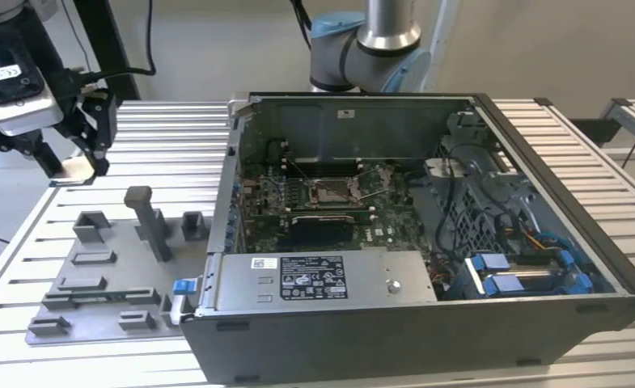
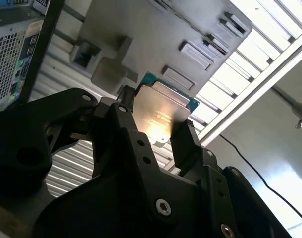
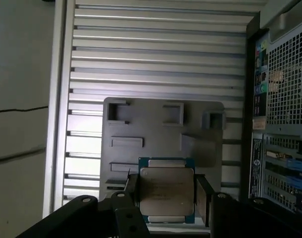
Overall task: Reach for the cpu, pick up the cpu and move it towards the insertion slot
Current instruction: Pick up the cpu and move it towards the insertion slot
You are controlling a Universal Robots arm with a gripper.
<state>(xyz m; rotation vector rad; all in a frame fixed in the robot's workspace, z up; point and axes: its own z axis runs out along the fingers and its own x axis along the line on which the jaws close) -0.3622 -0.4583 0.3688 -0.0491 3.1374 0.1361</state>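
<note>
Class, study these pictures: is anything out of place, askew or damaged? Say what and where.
Nothing stands out. The cpu sits squarely gripped in the end effector, held over the grey fixture plate, with no visible damage. The insertion slot lies apart, inside the open computer case.

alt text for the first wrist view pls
The gripper holds the cpu by two opposite edges, its metal face toward the camera. Beyond it, a grey fixture plate with raised blocks lies on a slatted metal table, beside the perforated back of a computer case.
</note>
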